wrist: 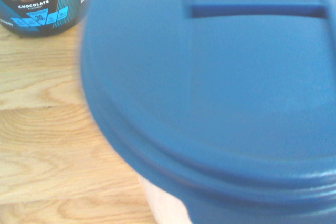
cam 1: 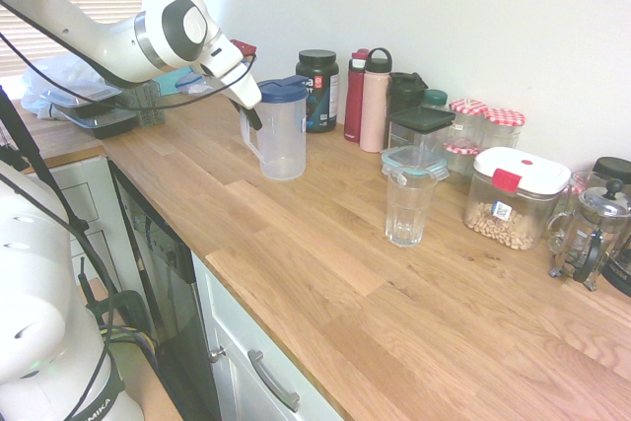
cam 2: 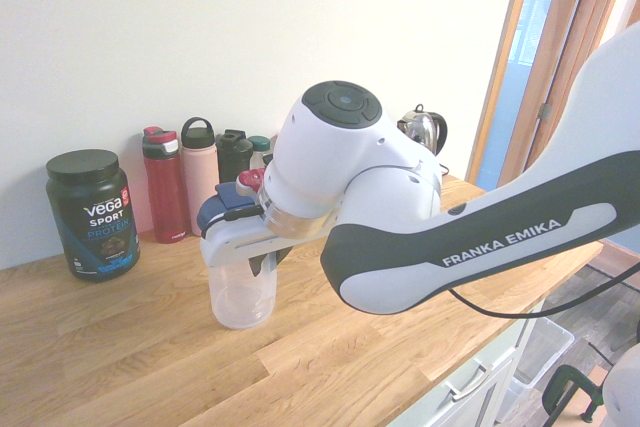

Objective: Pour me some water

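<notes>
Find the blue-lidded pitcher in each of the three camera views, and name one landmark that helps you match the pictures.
First exterior view: the pitcher stands on the counter, upper middle, just under the gripper.
Second exterior view: left of centre, lid partly behind the arm.
Wrist view: its blue lid fills most of the picture.
Shared landmark: the black protein tub, near the pitcher in all three.

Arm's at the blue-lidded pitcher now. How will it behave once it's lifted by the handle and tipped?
The pitcher is clear plastic, so probably stiff. I can't make out a water level; it may be light. Held at the side handle by the gripper, it could swing toward its body. The blue lid looks seated, but might loosen when tilted toward the glass.
</notes>
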Controlling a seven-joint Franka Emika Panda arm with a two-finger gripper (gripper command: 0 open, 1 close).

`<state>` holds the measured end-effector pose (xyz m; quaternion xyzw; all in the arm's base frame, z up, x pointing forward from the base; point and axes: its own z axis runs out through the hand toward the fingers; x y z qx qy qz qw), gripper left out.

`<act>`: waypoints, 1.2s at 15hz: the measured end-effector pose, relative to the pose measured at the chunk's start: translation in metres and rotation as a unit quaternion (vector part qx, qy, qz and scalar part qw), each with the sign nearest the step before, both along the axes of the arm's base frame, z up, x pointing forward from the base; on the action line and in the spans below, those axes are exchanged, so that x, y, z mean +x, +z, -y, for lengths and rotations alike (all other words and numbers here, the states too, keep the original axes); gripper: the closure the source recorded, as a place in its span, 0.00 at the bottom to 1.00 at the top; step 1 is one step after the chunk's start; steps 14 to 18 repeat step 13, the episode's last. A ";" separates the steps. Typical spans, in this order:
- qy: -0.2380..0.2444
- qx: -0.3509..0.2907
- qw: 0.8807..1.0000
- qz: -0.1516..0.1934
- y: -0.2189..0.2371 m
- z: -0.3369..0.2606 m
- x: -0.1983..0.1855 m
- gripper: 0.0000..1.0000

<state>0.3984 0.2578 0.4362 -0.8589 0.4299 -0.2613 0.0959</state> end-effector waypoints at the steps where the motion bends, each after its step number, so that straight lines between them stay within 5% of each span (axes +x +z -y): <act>1: 0.000 0.001 1.000 0.001 0.001 0.001 0.000 0.00; 5: -0.006 0.011 1.000 -0.018 0.002 0.002 -0.008 0.00; 10: 0.004 -0.009 0.994 -0.110 0.012 -0.006 -0.091 0.00; 13: -0.004 -0.023 0.985 -0.172 0.018 0.032 -0.103 0.00; 18: -0.004 -0.023 0.985 -0.172 0.018 0.032 -0.103 0.00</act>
